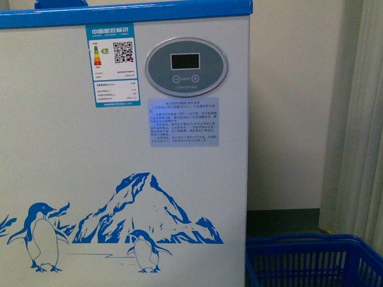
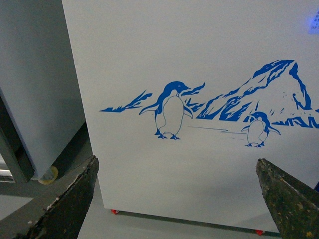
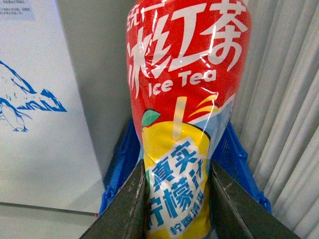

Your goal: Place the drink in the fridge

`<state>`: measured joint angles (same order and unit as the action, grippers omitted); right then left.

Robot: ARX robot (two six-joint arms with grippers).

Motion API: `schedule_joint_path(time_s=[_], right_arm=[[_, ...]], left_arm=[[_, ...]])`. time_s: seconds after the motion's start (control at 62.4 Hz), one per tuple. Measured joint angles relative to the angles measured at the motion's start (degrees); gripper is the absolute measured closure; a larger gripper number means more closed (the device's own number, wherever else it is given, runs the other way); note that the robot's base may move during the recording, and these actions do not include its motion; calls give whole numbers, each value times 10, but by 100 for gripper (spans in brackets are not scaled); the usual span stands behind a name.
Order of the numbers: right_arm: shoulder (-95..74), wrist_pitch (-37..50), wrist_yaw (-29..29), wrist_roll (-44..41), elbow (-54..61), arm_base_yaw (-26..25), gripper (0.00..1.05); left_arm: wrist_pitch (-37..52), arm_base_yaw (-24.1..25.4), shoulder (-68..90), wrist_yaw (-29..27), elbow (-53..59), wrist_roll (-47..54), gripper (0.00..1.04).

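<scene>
"Ice Tea" on drink (image 3: pixel 189 74) clenched by right end effector (image 3: pixel 177 169); left end effector (image 2: pixel 175 162) released.

**Front view.** Body camera facing the fridge (image 1: pixel 119 179) head-on and near. Its white front fills the left and centre of the frame, with a blue basket (image 1: pixel 311 260) at lower right.

**Left wrist view.** Looks out through the wide-parted left gripper (image 2: pixel 175 162), obliquely and from low down, at the lower part of the same front.

**Right wrist view.** Looks along the right gripper (image 3: pixel 178 167), with the clamped drink (image 3: pixel 187 99) very near the lens and filling the middle of the picture.

**Overlap.** The penguin-and-mountain picture (image 1: pixel 114 221) appears in all three views. The basket appears in the front and right wrist views.
</scene>
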<state>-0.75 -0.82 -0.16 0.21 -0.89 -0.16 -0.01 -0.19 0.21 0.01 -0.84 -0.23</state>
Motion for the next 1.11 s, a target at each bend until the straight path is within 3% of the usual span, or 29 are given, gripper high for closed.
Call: schedule_joint_path(time_s=[1.106], right_arm=[[0, 0, 0, 0, 0, 0, 75]], left_arm=[[0, 0, 0, 0, 0, 0, 8]])
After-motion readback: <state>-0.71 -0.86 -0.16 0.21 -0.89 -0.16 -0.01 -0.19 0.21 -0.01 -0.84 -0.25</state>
